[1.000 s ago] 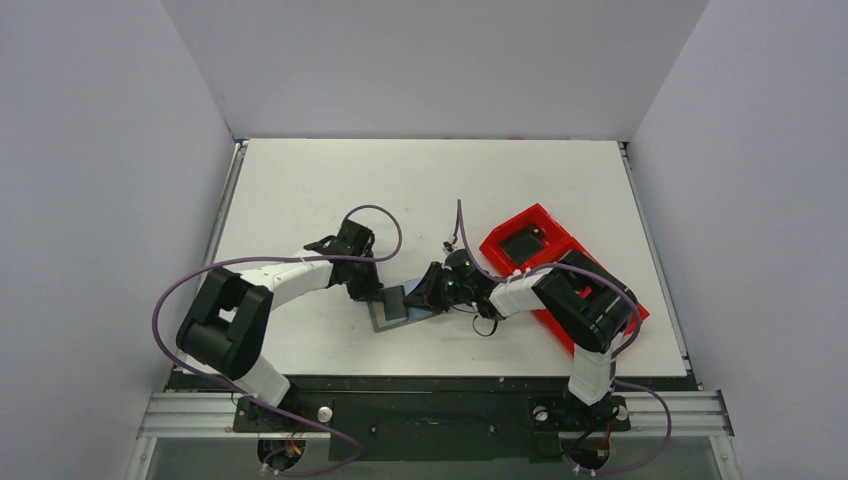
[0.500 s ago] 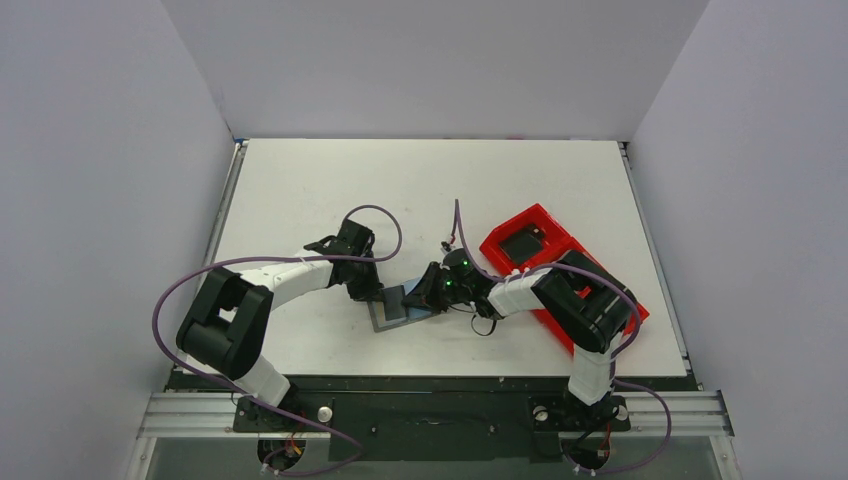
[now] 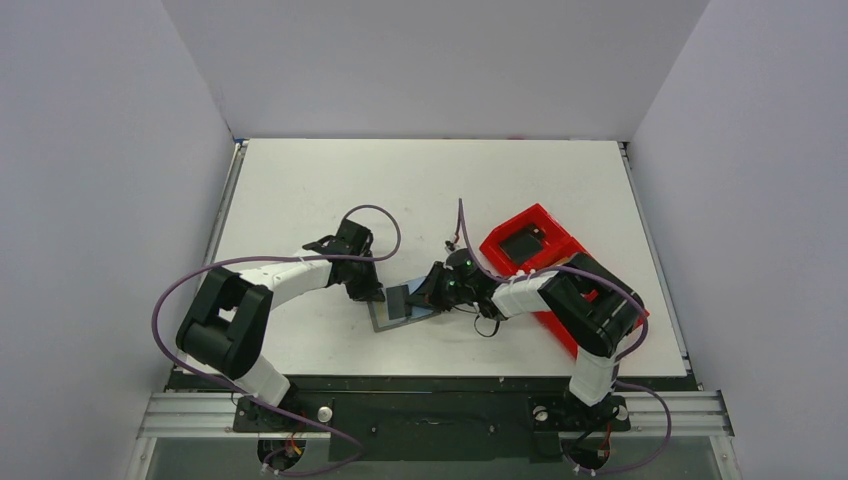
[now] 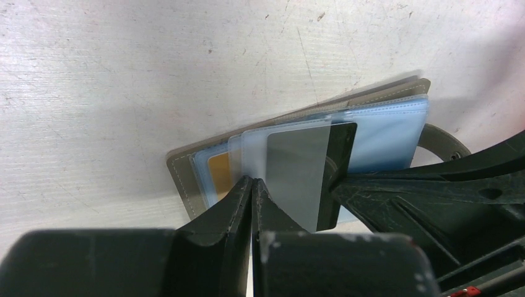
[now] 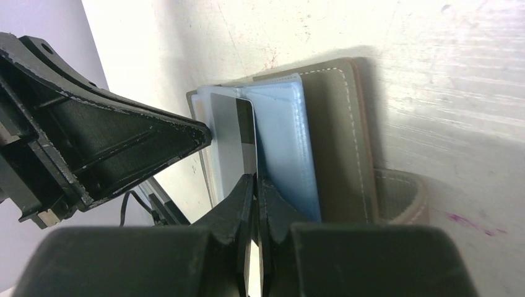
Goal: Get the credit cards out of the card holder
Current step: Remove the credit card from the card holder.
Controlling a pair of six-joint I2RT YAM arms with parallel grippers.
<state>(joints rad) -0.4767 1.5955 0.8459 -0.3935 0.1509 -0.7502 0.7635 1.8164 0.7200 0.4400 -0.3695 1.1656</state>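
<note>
Two cards show in the small flat grey bifold card holder point(image 5: 350, 142), which lies open on the white tabletop point(image 3: 330, 190), in its near half and a little left of the middle of the near edge. The taupe cover is face down and the blue-grey pockets face up. A looped tab point(image 5: 402, 198) sticks out from one short edge.

One is a thin orange card point(image 4: 218, 176), tucked in a pocket with only a strip of it showing. The other is a grey card with a dark stripe along one edge point(image 4: 297, 176). It is still mostly inside a clear sleeve, with only the dark stripe sticking out.

The right end effector point(image 5: 254, 185) reaches in from the right with its fingers pinched together on the striped edge of the grey card – that edge runs straight into the slit between them.

The left end effector point(image 4: 252, 182) comes in from the opposite side, fingers closed tight. Its tips press on the pale leaf of the card holder just beside the orange card – whether any sleeve is pinched between them I cannot tell. The two sets of fingertips are near each other, with the grey card between.

Farther off, toward the right edge of the tabletop, a long red plastic tray point(image 3: 556, 228) lies at a slant, with a black rectangular block point(image 3: 521, 245) in its far end.
</note>
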